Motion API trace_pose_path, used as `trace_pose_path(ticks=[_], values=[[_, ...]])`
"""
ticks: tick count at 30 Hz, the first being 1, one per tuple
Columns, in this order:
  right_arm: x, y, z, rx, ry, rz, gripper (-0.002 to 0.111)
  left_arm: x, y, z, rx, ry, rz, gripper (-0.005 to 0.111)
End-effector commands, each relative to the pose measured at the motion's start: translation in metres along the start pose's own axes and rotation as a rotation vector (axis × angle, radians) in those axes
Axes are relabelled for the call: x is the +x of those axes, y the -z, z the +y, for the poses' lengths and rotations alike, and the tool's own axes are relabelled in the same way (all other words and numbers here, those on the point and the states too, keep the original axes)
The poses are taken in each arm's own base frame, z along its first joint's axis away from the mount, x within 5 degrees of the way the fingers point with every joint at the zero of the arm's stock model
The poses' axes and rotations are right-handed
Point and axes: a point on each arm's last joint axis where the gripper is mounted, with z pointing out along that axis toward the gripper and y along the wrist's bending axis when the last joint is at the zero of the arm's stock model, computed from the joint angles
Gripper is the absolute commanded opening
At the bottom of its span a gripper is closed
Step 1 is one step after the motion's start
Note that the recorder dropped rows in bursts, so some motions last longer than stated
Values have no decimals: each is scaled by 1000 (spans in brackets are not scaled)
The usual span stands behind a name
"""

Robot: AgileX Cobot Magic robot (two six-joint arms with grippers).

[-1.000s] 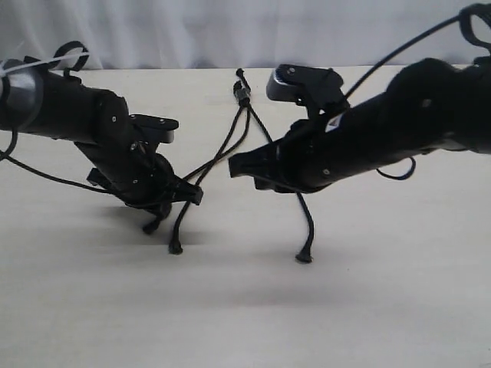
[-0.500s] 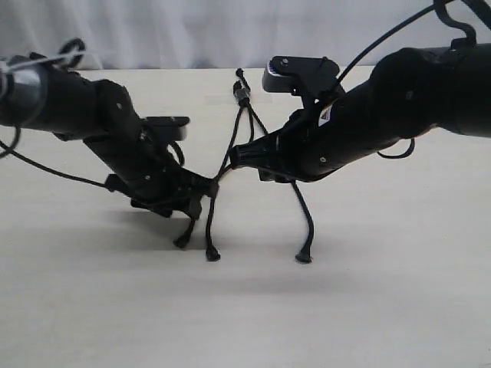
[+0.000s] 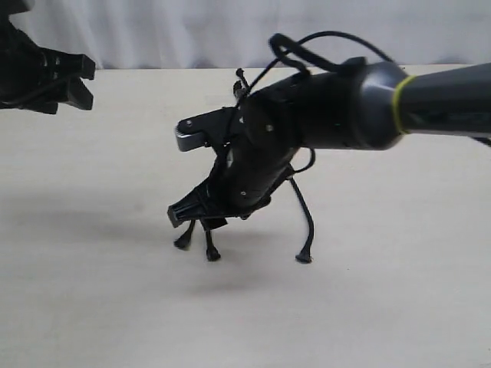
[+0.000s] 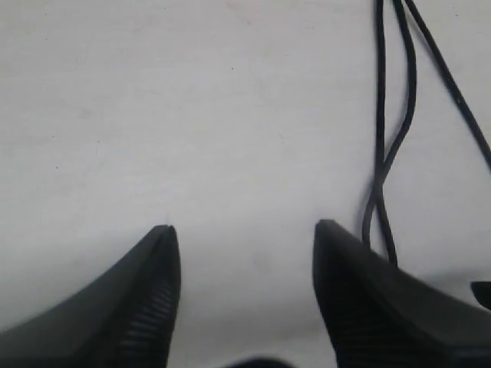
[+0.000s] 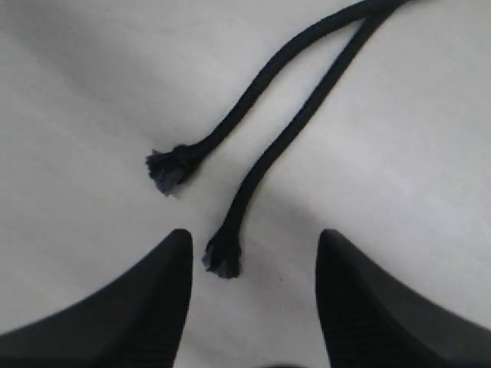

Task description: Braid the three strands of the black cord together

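Observation:
The black cord's bound head lies at the table's far middle, mostly in view just beyond my right arm. Of the three strands, one runs down to a tip at the right. The other two end in knobby tips just under my right gripper. In the right wrist view that gripper is open, with one frayed tip between its fingers and the other tip just ahead. My left gripper hangs open at the far left, away from the cord. It holds nothing; thin black lines pass beside it.
The pale table stretches wide in front of the strand tips. A white curtain closes the back. A glossy robot cable loops above my right arm.
Both grippers opened. My left arm let go of two strands and pulled back up to the far left. My right arm swung left across the middle, down over those two strand ends.

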Motion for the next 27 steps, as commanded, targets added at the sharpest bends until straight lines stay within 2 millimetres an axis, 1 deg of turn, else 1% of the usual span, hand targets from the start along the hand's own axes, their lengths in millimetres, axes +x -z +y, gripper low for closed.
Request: trace_pose_path(ticks=[1,5,7,8,9,10,13,14,15,18,19,20,21,22,23,24,25,26,27], values=[[-12,-30,2,77,5,135,48,8,13,-2,4,-14,5,50],[-15,-55,2,102,-20,216,48,11,18,-4,12,-14,18,50],[-15,-64,2,102,-25,232,47,11,18,-4,13,-14,23,50],[-15,-66,2,104,-25,239,44,12,18,-4,14,-14,28,50],[-15,-66,2,106,-25,248,40,12,18,-4,14,-14,32,50],[-14,-66,1,118,-15,252,33,12,18,-4,15,-14,34,50],[-13,-65,-5,171,35,278,7,12,18,-4,15,-14,34,50],[-12,-64,-8,199,54,288,4,13,18,-4,15,-14,38,50],[-12,-63,-12,229,75,297,4,13,18,-4,16,-14,41,50],[-16,-51,-30,299,87,313,4,14,18,-4,17,-37,57,50],[-19,-43,-37,308,73,305,4,15,18,-4,18,-42,60,50],[-24,-28,-51,304,55,290,4,15,18,-5,20,-42,70,50],[-27,-18,-61,303,43,280,4,16,18,-5,20,-42,72,50],[-28,-6,-77,308,50,297,4,16,18,-6,29,-33,73,50],[-27,-1,-89,314,44,317,4,16,18,-7,41,-23,73,50],[-25,2,-109,323,6,345,4,16,18,-9,57,-14,78,50],[-22,2,-120,327,-21,356,4,17,17,-13,60,-26,82,50],[-18,0,-137,331,-59,359,4,19,14,-20,72,-49,94,50],[-15,-2,-147,333,-80,362,4,20,11,-26,79,-65,101,50]])
